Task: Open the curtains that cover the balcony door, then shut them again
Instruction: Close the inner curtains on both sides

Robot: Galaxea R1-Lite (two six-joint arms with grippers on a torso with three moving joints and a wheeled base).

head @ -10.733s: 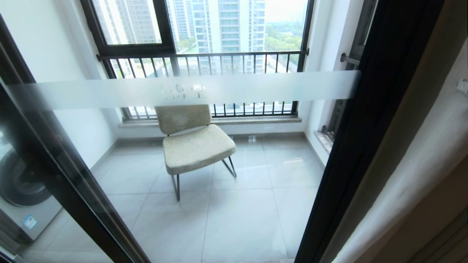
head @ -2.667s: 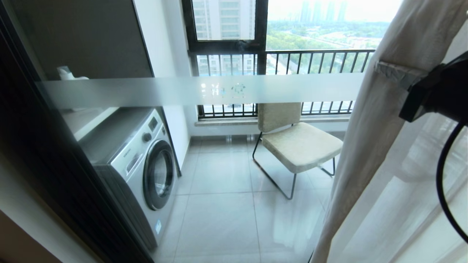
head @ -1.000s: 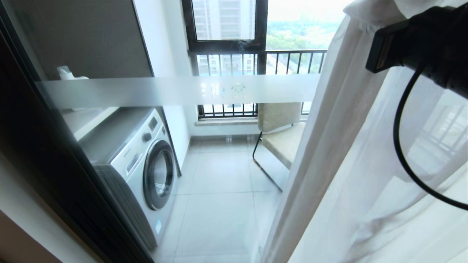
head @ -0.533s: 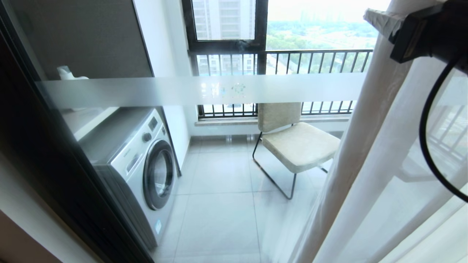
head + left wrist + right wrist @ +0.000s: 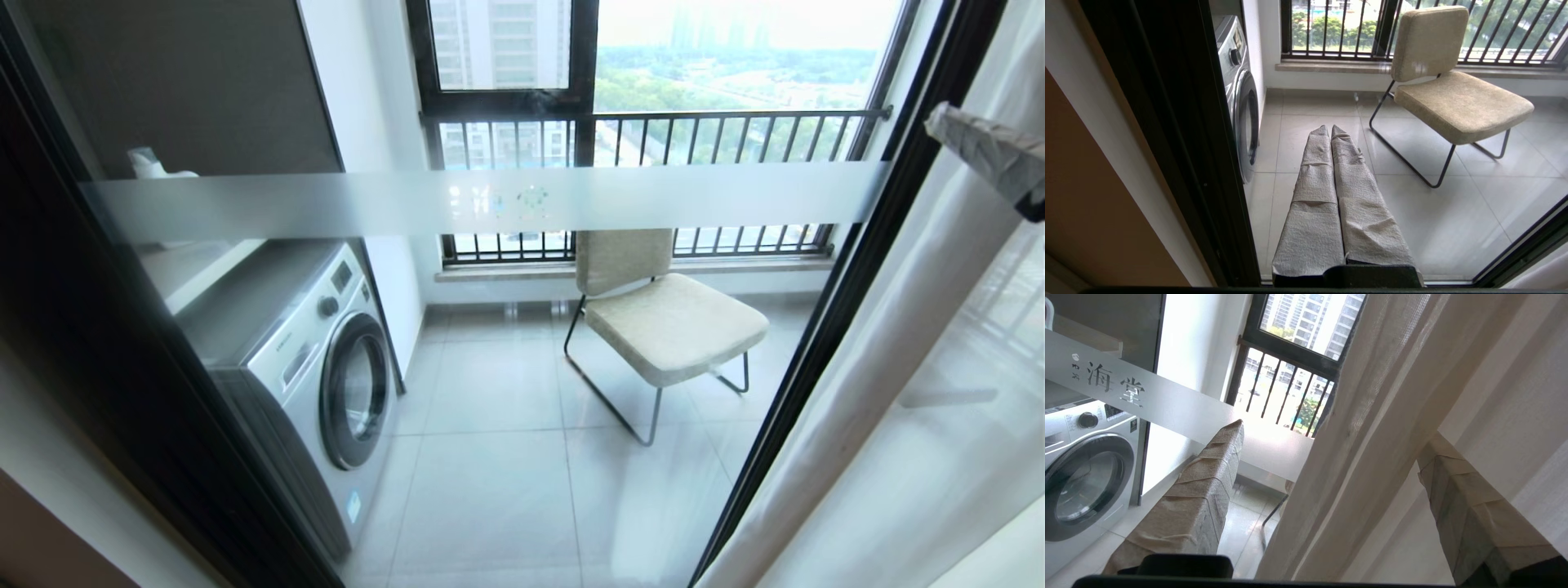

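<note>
The balcony door (image 5: 490, 200) is a glass pane with a frosted stripe and a black frame (image 5: 824, 343). The curtains (image 5: 922, 392) hang bunched at the right, past that frame, leaving the glass uncovered. Only one taped finger (image 5: 988, 151) of my right gripper shows at the head view's right edge. In the right wrist view my right gripper (image 5: 1335, 435) stands open, and a fold of the pale curtains (image 5: 1372, 437) hangs loose between its spread fingers (image 5: 1200, 498). My left gripper (image 5: 1329, 130) is shut on nothing and parked low, pointing at the glass.
Behind the glass stand a washing machine (image 5: 302, 359) at the left and a beige chair (image 5: 661, 318) on the tiled balcony floor. A black-framed window with railing bars (image 5: 653, 131) lies beyond. The door's dark frame (image 5: 122, 367) and a wall bound the left.
My right gripper has opened and let go of the curtain. The fabric, pulled left across the chair a second ago, has swung back right, and the arm has withdrawn to the right edge.
</note>
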